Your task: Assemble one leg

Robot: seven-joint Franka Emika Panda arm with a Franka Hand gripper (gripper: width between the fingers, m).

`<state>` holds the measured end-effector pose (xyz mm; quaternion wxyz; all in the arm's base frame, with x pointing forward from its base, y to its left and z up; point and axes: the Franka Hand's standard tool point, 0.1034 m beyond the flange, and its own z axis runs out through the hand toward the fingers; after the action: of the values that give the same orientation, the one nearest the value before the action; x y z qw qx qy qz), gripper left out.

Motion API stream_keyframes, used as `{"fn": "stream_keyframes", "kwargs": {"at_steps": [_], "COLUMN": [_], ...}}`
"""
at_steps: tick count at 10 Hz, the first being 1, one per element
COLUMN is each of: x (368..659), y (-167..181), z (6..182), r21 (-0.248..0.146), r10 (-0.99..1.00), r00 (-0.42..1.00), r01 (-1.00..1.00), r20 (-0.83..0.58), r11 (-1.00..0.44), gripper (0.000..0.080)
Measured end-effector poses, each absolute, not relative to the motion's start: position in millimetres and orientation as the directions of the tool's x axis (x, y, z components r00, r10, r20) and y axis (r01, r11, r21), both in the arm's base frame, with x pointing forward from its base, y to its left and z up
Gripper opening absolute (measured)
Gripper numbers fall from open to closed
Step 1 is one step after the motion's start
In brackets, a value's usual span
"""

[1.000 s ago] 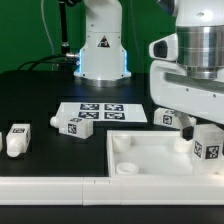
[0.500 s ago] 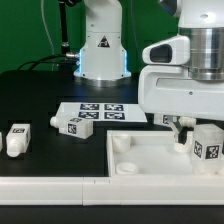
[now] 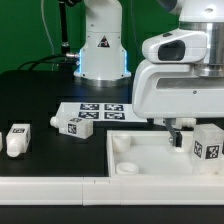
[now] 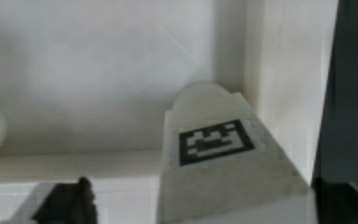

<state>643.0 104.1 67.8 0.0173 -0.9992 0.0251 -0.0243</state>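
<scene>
- Change against the earlier frames: in the exterior view the arm's white housing (image 3: 180,85) now reaches a little further toward the frame's left, covering more of the right half; it hides the tagged leg formerly seen in the middle right, just past the panel's far edge.
- Unchanged: the two loose legs at lower left, the marker board and the large panel hold their places.
- Pincer (image 3: 177,131): only dark finger tips show beneath the housing, at middle right of the exterior view, above the panel's right part. The fingers stand well apart; whether they touch or hold anything cannot be told.
- Wrist view: one dark finger tip (image 4: 69,200) appears at the lower left of the frame; the other shows at the lower right.
- Leg (image 3: 208,142): white block with a black-and-white tag on its facing side, standing at the right edge of the exterior view, on the panel's right part, just beside the pincer. In the wrist view it fills the lower centre, a pale wedge with one tag on it (image 4: 220,150).
- Panel (image 3: 140,165): large flat white piece at lower right of the exterior view, round socket near its near left corner.
- Second leg (image 3: 74,125): tagged, lying on the black table (image 3: 35,95), left of centre.
- Third leg (image 3: 17,139): at far left, lying on the table.
- Marker board (image 3: 98,112): flat, several tags, centre of frame, behind the panel.
</scene>
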Motion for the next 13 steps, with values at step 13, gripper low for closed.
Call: {"fn": "stream_keyframes", "kwargs": {"at_steps": [13], "x": [642.3], "y": [109.8], "z": [67.6], "r21": [-0.062], "r10": [-0.996], "r00": [0.049], "r01": [-0.997], "r20": [-0.08], "r11": [-0.044], "gripper": [0.0284]}}
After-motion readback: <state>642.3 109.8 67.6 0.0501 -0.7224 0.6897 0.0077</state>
